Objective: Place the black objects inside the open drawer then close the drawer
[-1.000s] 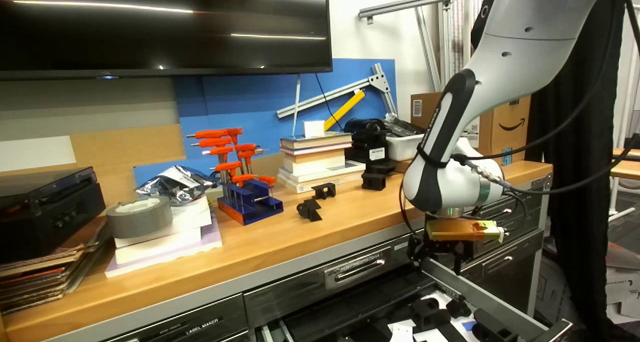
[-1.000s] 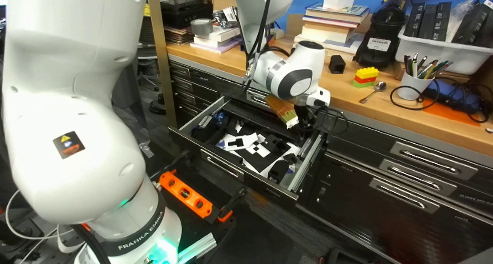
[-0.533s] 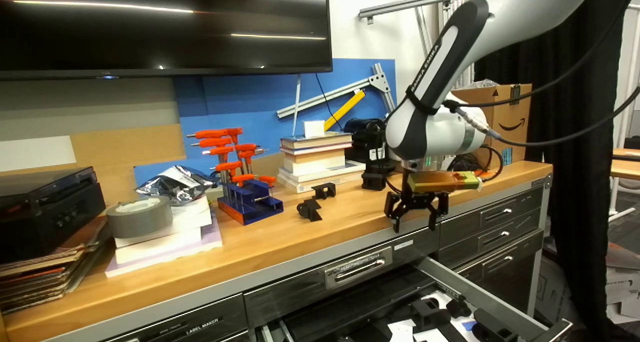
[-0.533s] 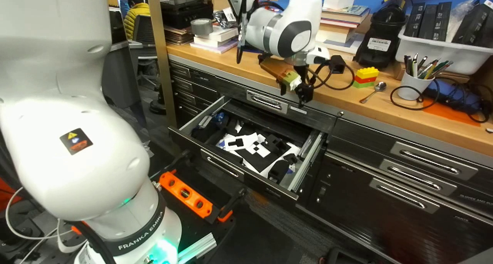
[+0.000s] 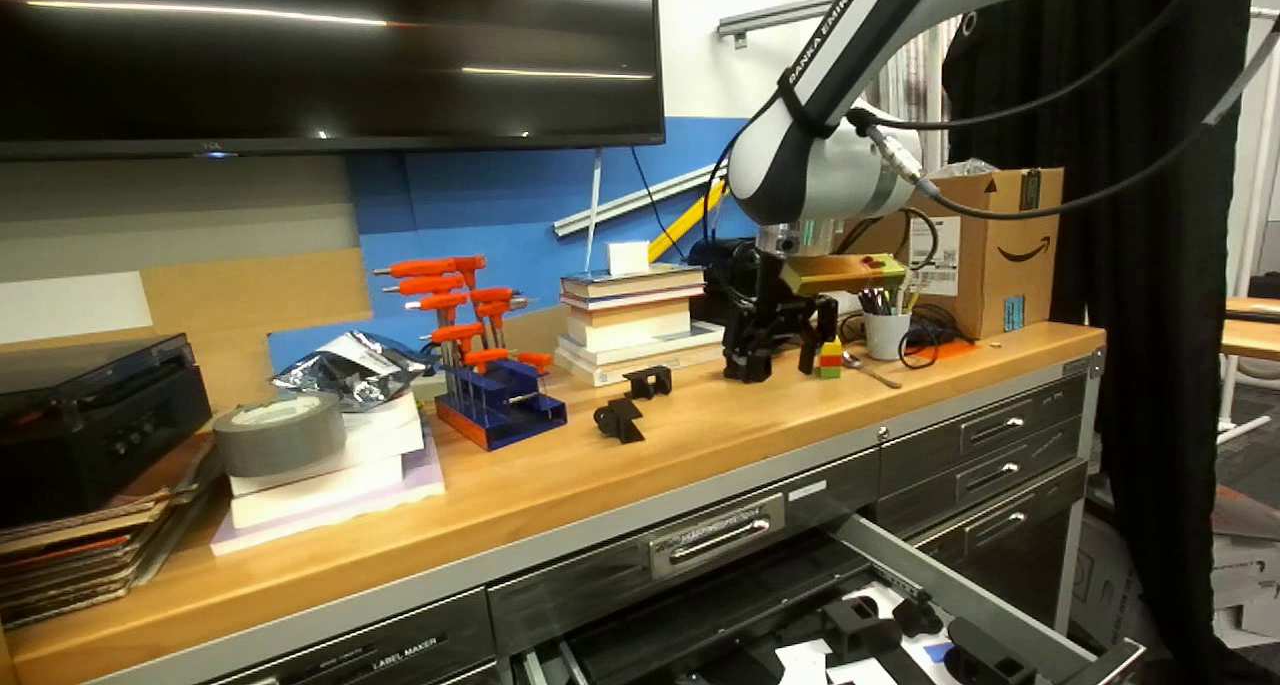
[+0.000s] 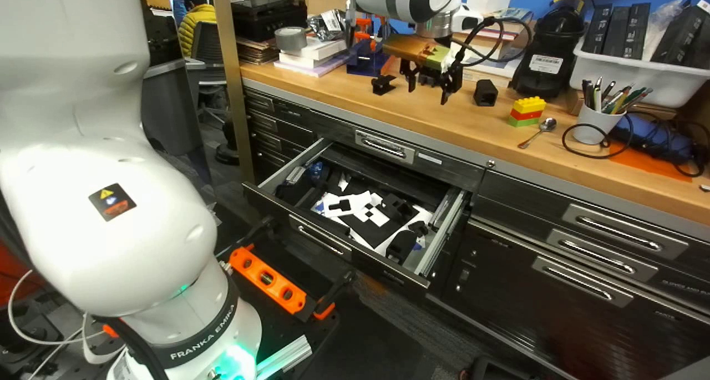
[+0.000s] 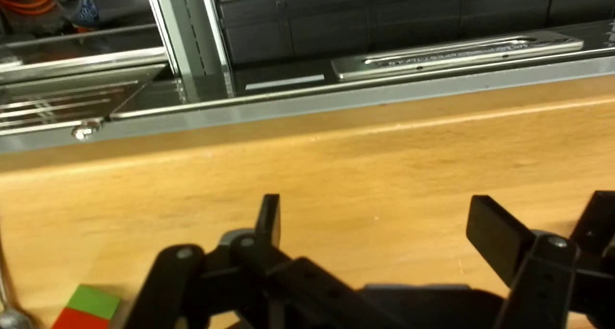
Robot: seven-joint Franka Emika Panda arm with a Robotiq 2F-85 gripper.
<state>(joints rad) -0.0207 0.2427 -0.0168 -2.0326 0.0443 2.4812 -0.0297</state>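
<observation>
Several chunky black pieces stand on the wooden bench. One piece point(image 5: 620, 420) is nearer the front edge, with another piece point(image 5: 649, 381) just behind it. A third, block-like piece point(image 6: 486, 93) stands farther along the bench; in an exterior view a gripper finger partly covers it point(image 5: 752, 369). My gripper point(image 6: 427, 91) is open and empty above the bench, apart from the pieces. Its spread fingers show in the wrist view point(image 7: 375, 204) with bare wood between them. The grey drawer point(image 6: 360, 257) is pulled open below the bench; black pieces point(image 6: 402, 246) and white paper lie in it.
Books point(image 5: 640, 325), a blue stand with orange-handled tools point(image 5: 500, 405) and a tape roll point(image 5: 280, 435) stand on the bench. A toy brick stack point(image 6: 527, 111), spoon point(image 6: 537, 133) and pen cup point(image 6: 596, 122) are at the other end. The open drawer juts out from the bench.
The gripper has risen from low beside the drawer's side wall and moved up and back over the bench top. Its fingers are spread. The drawer and the bench pieces have not moved.
</observation>
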